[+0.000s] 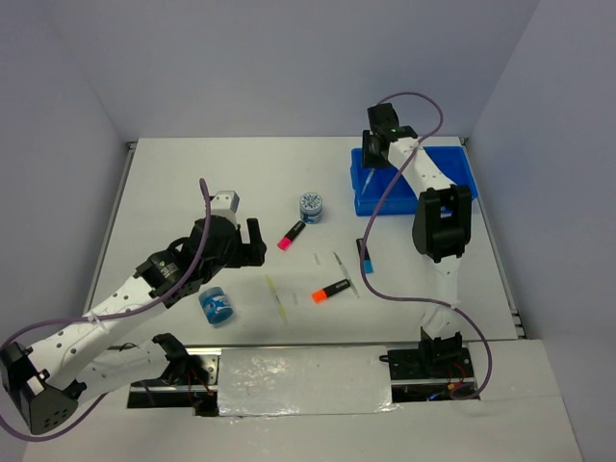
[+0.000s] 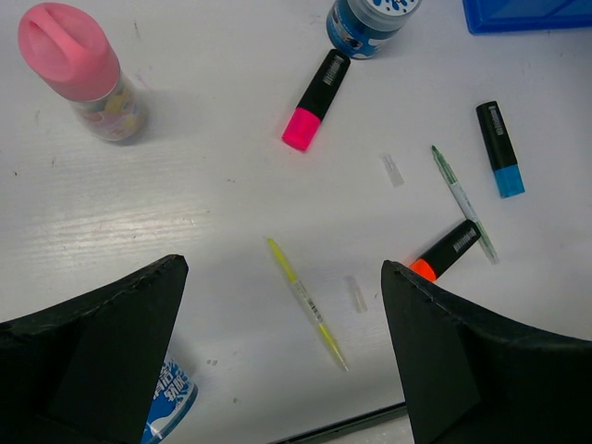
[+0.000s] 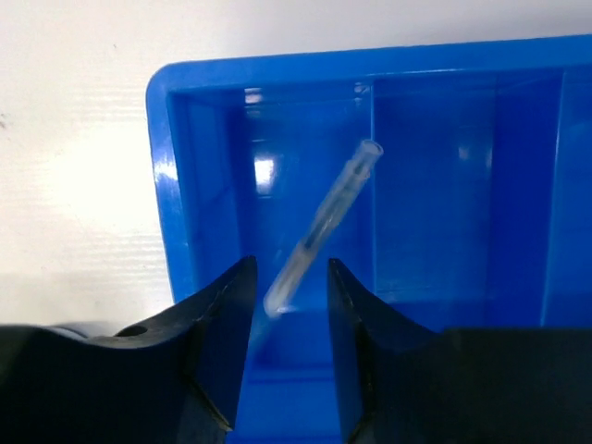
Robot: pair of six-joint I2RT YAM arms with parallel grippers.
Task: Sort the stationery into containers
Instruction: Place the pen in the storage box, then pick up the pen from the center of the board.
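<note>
1. As I look down through the top camera, the left gripper (image 1: pixel 252 234) hovers above the white table (image 1: pixel 192 183), and the right gripper (image 1: pixel 377 144) is over the bright blue plastic tray (image 1: pixel 457 164).
2. Left wrist: its jaws gape wide and hold nothing, above a thin yellow pen (image 2: pixel 308 305).
3. Right wrist: the jaws are slightly parted, wider than the thin clear pen (image 3: pixel 328 217) leaning in the tray's corner compartment. Its lower end sits between the fingers, and I cannot tell if they touch.
</note>
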